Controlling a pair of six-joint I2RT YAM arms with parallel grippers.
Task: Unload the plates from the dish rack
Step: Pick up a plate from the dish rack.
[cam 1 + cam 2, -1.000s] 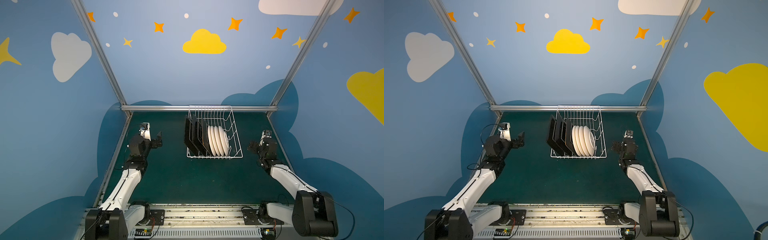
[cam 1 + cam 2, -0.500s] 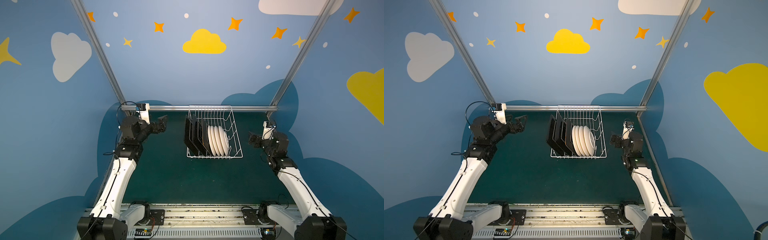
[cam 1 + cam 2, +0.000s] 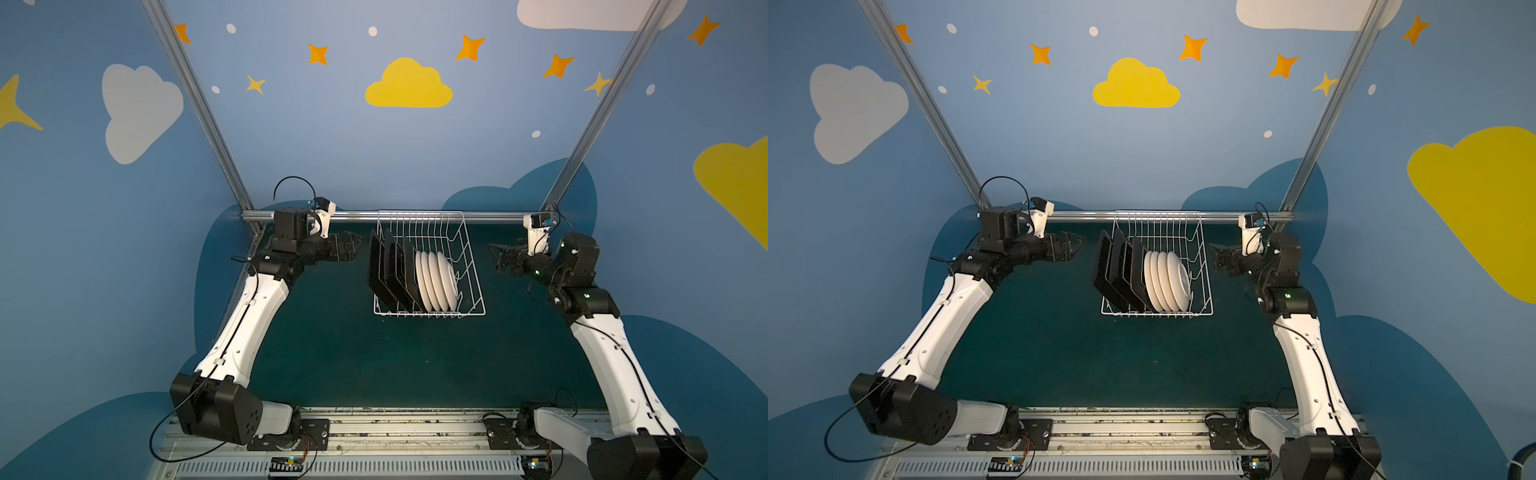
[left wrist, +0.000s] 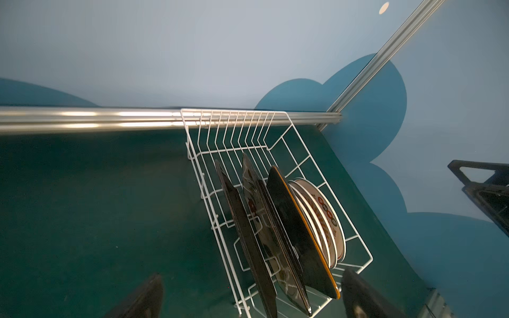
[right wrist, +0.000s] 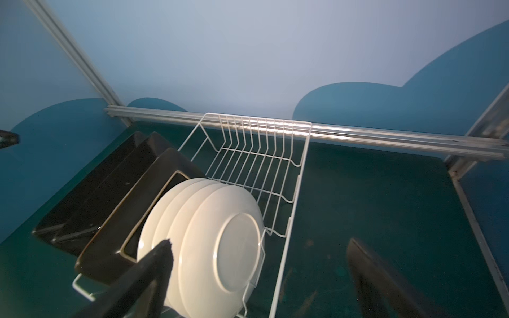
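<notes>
White wire forms the dish rack [image 3: 470, 270], which sits on the dark green tabletop [image 3: 353, 361] with its far end against the metal rail [image 3: 494, 216]. Three black-backed square plates [image 3: 388, 270] stand on edge in the rack's near half, leaning toward its left side. Four round white plates [image 3: 436, 280] stand just beside them on the right, their plain backs turned to the rack's right wall.

The left gripper [image 3: 353, 246] hovers just off the rack's left side, level with the square plates but apart from them, its jaws spread wide and holding nothing. The right gripper [image 3: 496, 255] hovers near the rack's right side, a little farther off, jaws likewise wide and empty, pointing toward the round plates. In the left wrist view its fingers [image 4: 143, 297] frame the square plates' edges.
</notes>
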